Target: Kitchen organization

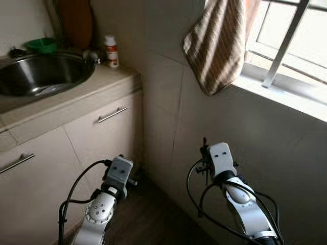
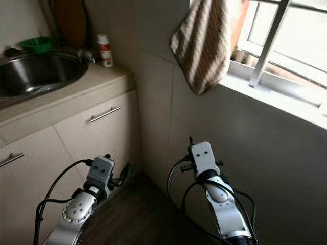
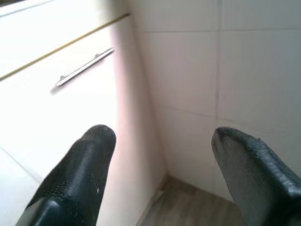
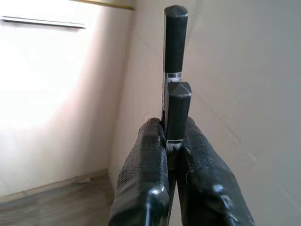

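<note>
The right gripper (image 4: 171, 141) has its two black fingers (image 4: 146, 169) pressed together on a pair of thin black rods (image 4: 175, 52), one reaching past the other. Both rods stand beyond the fingertips against a pale tiled wall (image 4: 235, 70). A cabinet door (image 4: 51, 94) with a bar handle (image 4: 42, 21) meets that wall at the corner, over brown floor (image 4: 56, 207).

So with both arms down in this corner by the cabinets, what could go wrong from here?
1. The right gripper is shut on two thin black sticks that jut well past its fingers; their tips could hit the tiled wall close ahead.
2. The left gripper hangs open near the cabinet door; a swing could catch its bar handle.
3. Raising the right arm may snag the striped towel hanging from the window sill.
</note>
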`<state>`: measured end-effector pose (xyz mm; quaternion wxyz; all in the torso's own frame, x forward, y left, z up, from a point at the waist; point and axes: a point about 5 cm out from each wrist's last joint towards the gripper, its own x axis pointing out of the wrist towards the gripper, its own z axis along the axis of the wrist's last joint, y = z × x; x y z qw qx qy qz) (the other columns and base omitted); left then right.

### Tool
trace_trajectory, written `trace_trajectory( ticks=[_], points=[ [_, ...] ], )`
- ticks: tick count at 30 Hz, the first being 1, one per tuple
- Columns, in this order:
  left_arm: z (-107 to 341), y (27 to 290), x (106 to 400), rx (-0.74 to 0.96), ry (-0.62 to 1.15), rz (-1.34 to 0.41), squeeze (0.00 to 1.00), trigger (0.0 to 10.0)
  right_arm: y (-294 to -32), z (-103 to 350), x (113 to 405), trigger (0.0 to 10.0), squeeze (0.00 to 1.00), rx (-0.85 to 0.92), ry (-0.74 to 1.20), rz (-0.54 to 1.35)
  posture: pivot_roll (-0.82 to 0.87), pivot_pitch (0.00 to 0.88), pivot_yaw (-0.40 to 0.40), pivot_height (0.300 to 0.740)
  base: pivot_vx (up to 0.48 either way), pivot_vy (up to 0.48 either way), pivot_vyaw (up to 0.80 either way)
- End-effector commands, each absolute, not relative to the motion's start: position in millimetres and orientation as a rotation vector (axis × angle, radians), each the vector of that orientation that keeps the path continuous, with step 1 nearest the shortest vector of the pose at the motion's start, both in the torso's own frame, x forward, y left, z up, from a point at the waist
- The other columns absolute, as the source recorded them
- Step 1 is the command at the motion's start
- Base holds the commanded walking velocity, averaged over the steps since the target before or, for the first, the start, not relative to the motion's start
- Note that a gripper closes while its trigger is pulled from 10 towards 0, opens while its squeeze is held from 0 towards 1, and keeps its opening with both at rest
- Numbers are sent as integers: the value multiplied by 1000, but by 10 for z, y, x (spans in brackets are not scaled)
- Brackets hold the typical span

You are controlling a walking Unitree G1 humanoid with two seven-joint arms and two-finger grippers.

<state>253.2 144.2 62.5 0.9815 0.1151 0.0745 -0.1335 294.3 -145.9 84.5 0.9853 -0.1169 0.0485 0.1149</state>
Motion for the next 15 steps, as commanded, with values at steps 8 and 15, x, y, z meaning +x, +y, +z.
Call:
trace_trajectory(
  ticks=[8, 15],
  points=[
    [738, 1345, 2582, 206, 106, -272, 0, 10000, -1417, 965, 3037, 10000, 0, -200, 58, 206, -1, 0, -26, 740, 0, 0, 800],
    [791, 1262, 2501, -1, 163, -246, 0, 10000, -1252, 1401, 2984, 10000, 0, 98, 6, 171, -10, 0, -32, 740, 0, 0, 343]
  ],
)
